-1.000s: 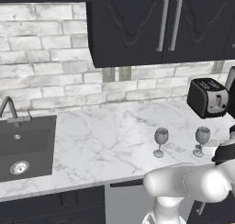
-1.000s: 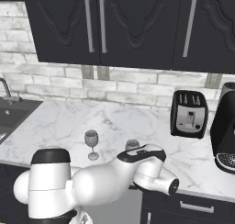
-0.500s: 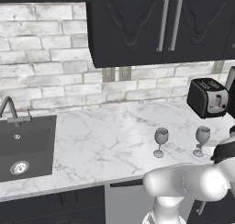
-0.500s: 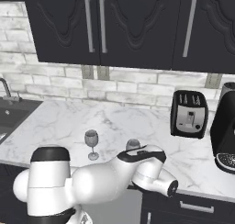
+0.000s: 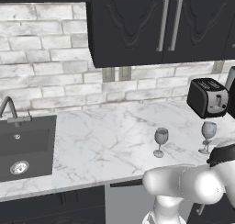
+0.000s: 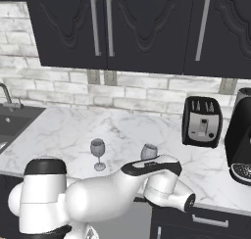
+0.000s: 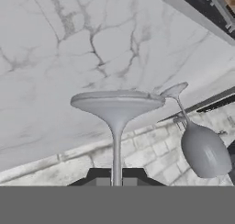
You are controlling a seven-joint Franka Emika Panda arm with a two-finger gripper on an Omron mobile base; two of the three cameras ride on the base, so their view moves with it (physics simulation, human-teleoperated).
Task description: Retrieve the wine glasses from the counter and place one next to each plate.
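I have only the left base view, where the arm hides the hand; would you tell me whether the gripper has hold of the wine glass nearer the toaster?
Observer: Yes. In the hand view the gripper is shut on the thin stem of that wine glass.
Operator: Thank you. Is the other glass clear of the hand?
Observer: It is. The hand view shows the second wine glass off to one side, apart from the held one.
Operator: What stands beyond the toaster?
Observer: In the right base view a black coffee machine stands beside the toaster, apart from both glasses.
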